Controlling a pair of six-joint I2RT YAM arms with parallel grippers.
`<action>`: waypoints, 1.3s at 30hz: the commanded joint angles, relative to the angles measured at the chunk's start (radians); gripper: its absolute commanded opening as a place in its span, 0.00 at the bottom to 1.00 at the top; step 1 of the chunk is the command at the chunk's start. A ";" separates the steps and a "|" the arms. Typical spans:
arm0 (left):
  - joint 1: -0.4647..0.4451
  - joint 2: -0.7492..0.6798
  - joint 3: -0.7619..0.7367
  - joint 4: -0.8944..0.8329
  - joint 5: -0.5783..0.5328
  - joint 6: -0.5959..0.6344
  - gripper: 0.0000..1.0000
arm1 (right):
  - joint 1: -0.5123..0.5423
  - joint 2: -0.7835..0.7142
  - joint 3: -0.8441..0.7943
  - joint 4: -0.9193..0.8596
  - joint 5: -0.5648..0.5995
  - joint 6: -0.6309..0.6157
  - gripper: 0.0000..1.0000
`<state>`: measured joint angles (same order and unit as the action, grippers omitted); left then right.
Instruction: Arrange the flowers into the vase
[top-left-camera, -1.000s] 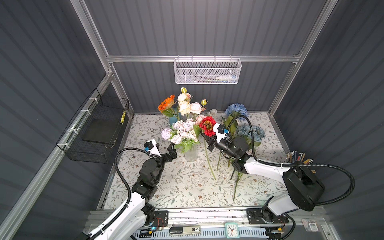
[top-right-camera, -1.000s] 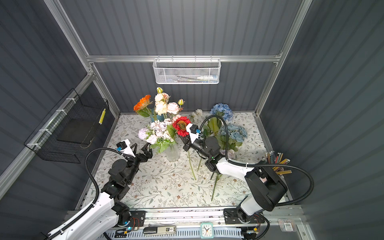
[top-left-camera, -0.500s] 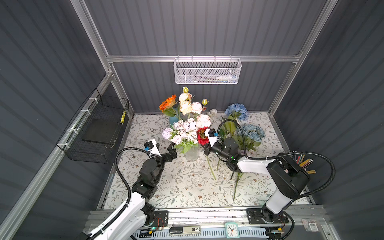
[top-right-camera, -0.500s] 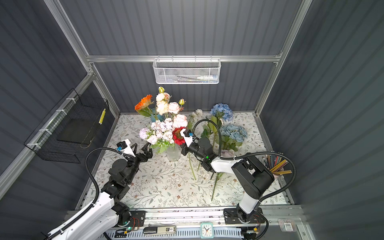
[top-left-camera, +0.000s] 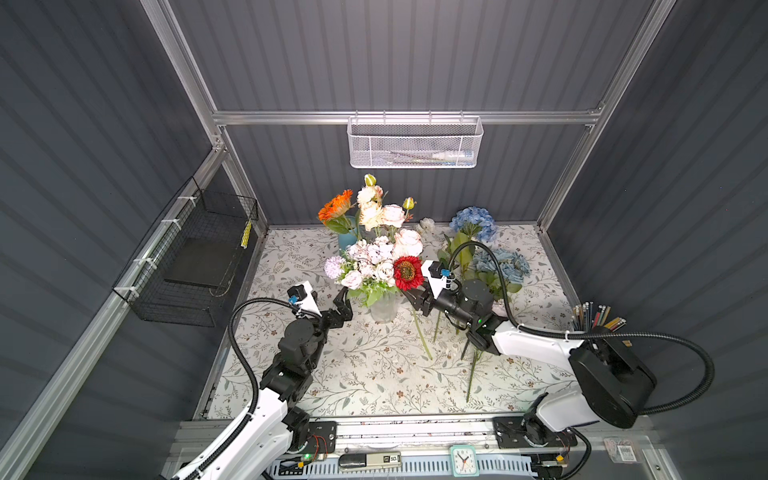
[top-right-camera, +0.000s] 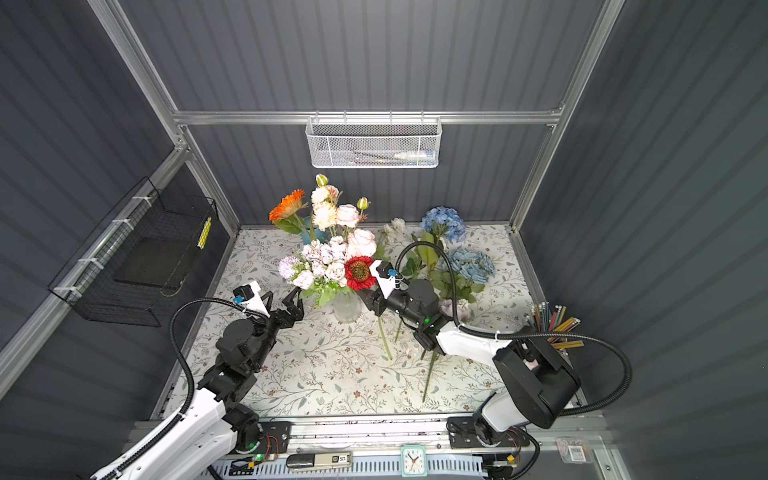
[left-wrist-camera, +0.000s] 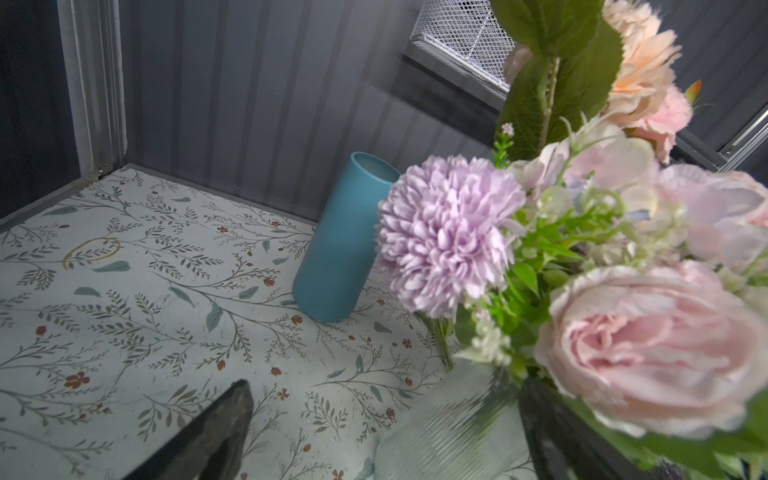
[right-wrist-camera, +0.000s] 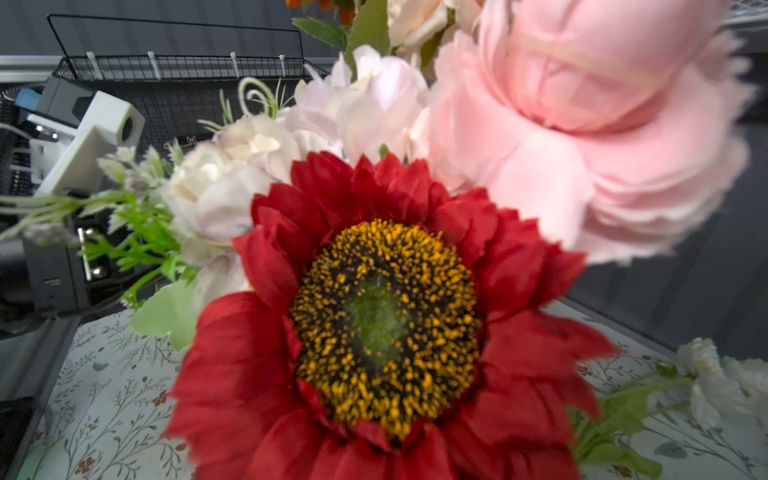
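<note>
glass vase (top-left-camera: 384, 308) crowded with pink, white and lilac blooms (top-left-camera: 374, 257) at frame centre, red sunflower head (top-left-camera: 408, 272) on its right edge.
left gripper (top-left-camera: 341, 306) sits just left of the vase, fingers spread wide, gripping nothing. right gripper (top-left-camera: 410, 296) is tucked under the red head; petals hide its fingers, so i cannot tell if it pinches the stem. blue hydrangea (top-left-camera: 473, 222) and dusty-blue roses (top-left-camera: 500, 266) lie on the floral mat (top-left-camera: 365, 374) at right; teal vase (left-wrist-camera: 340, 241) behind.

Mesh basket (top-left-camera: 415, 143) on back wall; clock (top-left-camera: 464, 460) front.
</note>
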<state>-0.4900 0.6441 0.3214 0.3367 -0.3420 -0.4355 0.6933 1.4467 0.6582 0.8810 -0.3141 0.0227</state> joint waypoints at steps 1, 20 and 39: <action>0.004 -0.056 -0.028 -0.125 -0.042 -0.038 1.00 | 0.000 -0.037 -0.042 -0.086 -0.005 -0.015 0.64; 0.005 -0.106 -0.138 -0.194 -0.093 -0.143 1.00 | 0.068 0.314 0.091 0.271 0.070 -0.023 0.78; 0.005 -0.082 -0.146 -0.158 -0.062 -0.142 1.00 | 0.097 0.534 0.267 0.328 0.225 0.010 0.87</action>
<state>-0.4892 0.5529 0.1970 0.1436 -0.4183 -0.5705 0.7696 1.9591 0.8951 1.1805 -0.1444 0.0479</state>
